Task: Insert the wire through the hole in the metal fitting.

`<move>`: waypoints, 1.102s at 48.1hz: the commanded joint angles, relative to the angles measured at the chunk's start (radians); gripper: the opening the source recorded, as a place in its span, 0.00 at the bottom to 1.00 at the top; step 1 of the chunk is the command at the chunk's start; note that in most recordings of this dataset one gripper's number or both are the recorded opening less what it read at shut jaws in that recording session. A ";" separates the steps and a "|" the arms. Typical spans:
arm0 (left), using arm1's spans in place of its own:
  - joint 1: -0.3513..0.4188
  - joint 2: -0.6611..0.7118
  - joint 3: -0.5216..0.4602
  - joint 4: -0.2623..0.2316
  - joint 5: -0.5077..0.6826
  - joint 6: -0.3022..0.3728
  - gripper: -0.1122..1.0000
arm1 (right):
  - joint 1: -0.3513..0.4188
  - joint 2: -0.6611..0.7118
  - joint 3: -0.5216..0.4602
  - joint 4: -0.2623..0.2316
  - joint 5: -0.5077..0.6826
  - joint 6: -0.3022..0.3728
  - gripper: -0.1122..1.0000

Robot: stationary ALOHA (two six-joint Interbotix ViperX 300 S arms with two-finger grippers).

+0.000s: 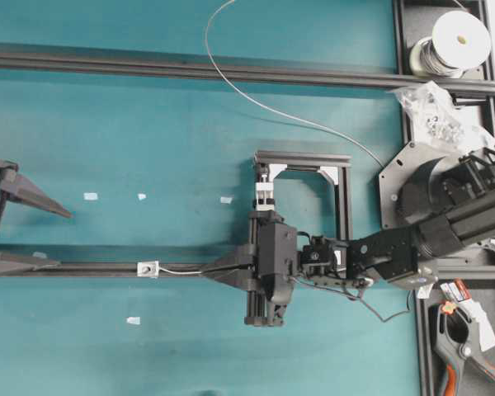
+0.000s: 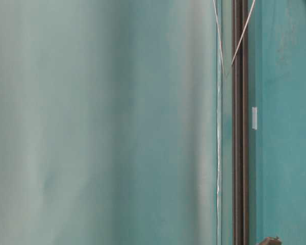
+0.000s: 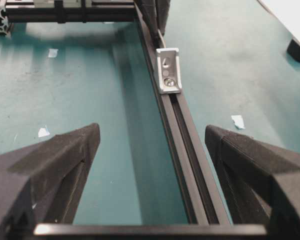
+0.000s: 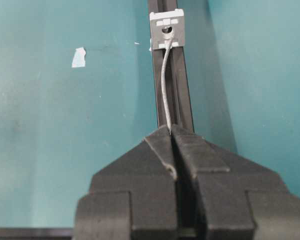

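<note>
You are holding the wire (image 4: pixel 164 85) in the right gripper (image 4: pixel 170 129), whose fingers are pinched tight together on it, with a short free length bowing out ahead of the tips. In the right wrist view that free end is arriving at the dark hole of the metal fitting (image 4: pixel 166 29); whether the tip is already inside or only touching the face, the pictures are not showing clearly. The fitting is sitting on the black rail (image 1: pixel 91 268) that is running along the left half of the worktop, toward its near edge, and the overhead view is showing the wire bridging the gap between fitting and gripper.

The left gripper (image 3: pixel 150 145) is waiting at the left edge of the worktop with its fingers spread wide, holding nothing, straddling the same rail and well apart from the fitting.

The risk lies in that bow. The wire is already curving, so if you are pushing on while the tip is catching on the hole's rim, it is likely to buckle sideways and skid off the fitting instead of feeding through. The fitting is looking screwed to the rail, so a hard push is unlikely to slide or turn it. The long tail trailing across the worktop toward the far edge may also be dragging the end off line.
</note>
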 commanded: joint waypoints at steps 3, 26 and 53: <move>-0.002 -0.014 -0.005 0.000 -0.005 0.002 0.77 | -0.008 -0.011 -0.018 -0.015 -0.009 -0.002 0.10; -0.002 -0.014 -0.006 0.000 -0.005 0.002 0.77 | -0.008 -0.020 0.006 -0.026 -0.046 0.006 0.10; -0.002 -0.014 -0.008 0.000 -0.005 0.002 0.77 | -0.008 -0.034 0.028 -0.026 -0.078 0.008 0.10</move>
